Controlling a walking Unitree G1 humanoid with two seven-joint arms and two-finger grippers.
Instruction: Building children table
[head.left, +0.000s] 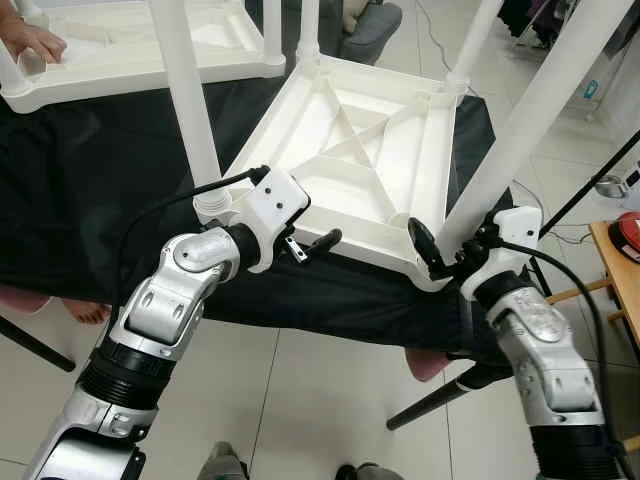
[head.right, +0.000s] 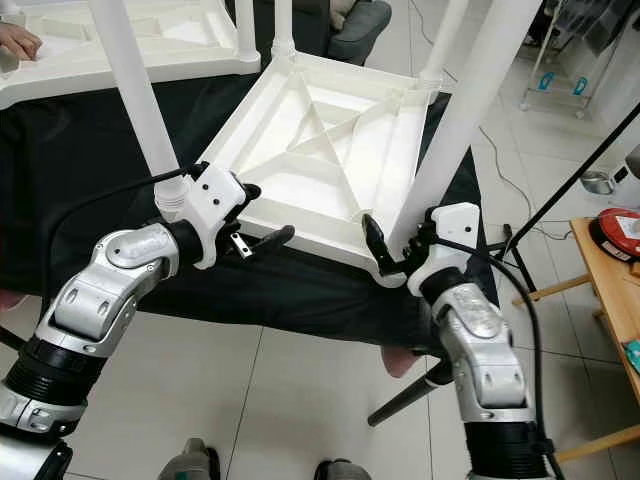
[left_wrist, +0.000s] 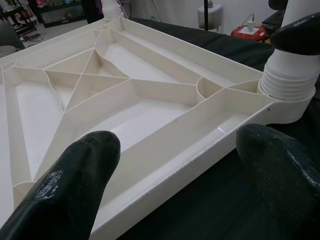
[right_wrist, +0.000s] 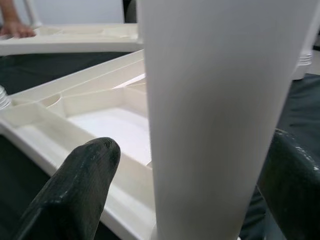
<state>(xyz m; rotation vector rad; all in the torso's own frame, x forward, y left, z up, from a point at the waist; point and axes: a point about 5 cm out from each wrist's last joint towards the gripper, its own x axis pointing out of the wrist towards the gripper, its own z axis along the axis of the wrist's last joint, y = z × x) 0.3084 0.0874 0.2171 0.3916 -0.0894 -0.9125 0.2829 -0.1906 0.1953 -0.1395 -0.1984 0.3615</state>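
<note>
On the black-covered worktop (head.left: 80, 200) lay the upturned white tabletop (head.left: 350, 165), ribs facing up, with legs standing in its corner sockets. Left of the tabletop, at the worktop's far edge, a person's hand (head.left: 30, 38) rested on a second white tabletop (head.left: 120, 50). At the tabletop's near left corner stood the near left leg (head.left: 187, 100); the left hand (head.left: 300, 245) sat just beside that corner, its fingers spread wide along the near edge and gripping nothing. At the near right corner the right leg (head.left: 540, 120) stood straight. The right hand (head.left: 445, 255) had its fingers open on either side of that leg's base; whether they touched it I could not tell.

The likely trouble was the right leg: if the right hand closed or pushed off-axis, the leg could jam crooked in its socket or pop out, and the tabletop could slide on the cloth, since the left hand was not pinning it.
</note>
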